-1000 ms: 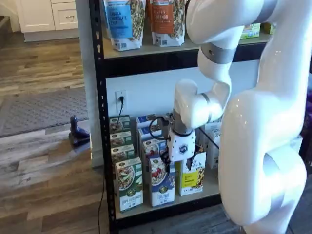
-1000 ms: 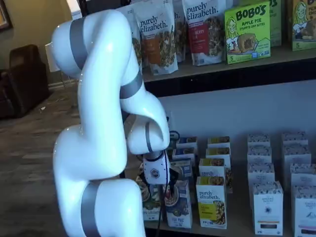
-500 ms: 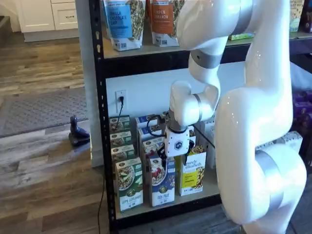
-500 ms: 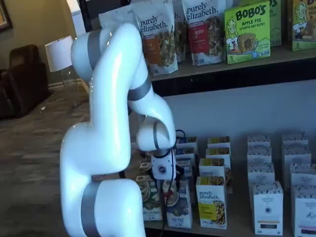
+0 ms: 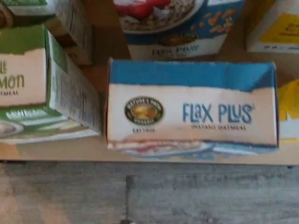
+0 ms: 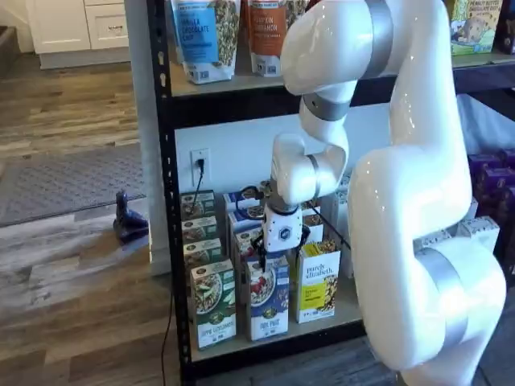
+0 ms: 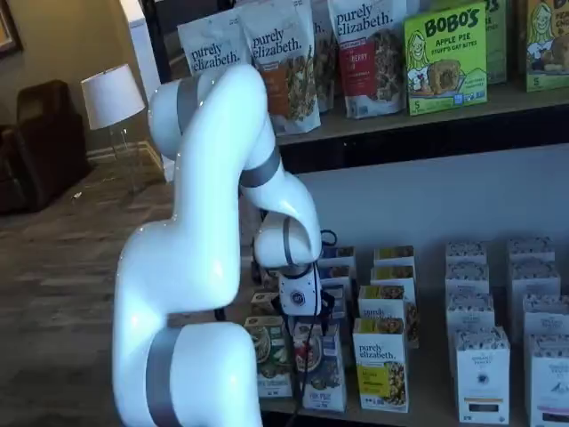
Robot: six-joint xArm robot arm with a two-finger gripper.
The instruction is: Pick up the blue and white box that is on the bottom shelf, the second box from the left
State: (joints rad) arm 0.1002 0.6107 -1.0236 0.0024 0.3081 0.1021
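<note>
The blue and white box fills the wrist view from above, showing its top panel with "Flax Plus" and a round dark logo. In both shelf views it is the front carton of its row on the bottom shelf. My gripper hangs just above that carton's top, its black fingers spread apart with a gap and nothing between them. In a shelf view the gripper shows mostly as its white body, and the fingers are hard to make out.
A green and white carton stands beside the blue box on one side and a yellow and white carton on the other, both close. More blue cartons line up behind it. Granola bags fill the tier above. A black upright frames the rack.
The arm has swung and carried the gripper sideways and slightly down, from over the yellow carton's edge toward the blue row. The fingers stay equally wide apart.
</note>
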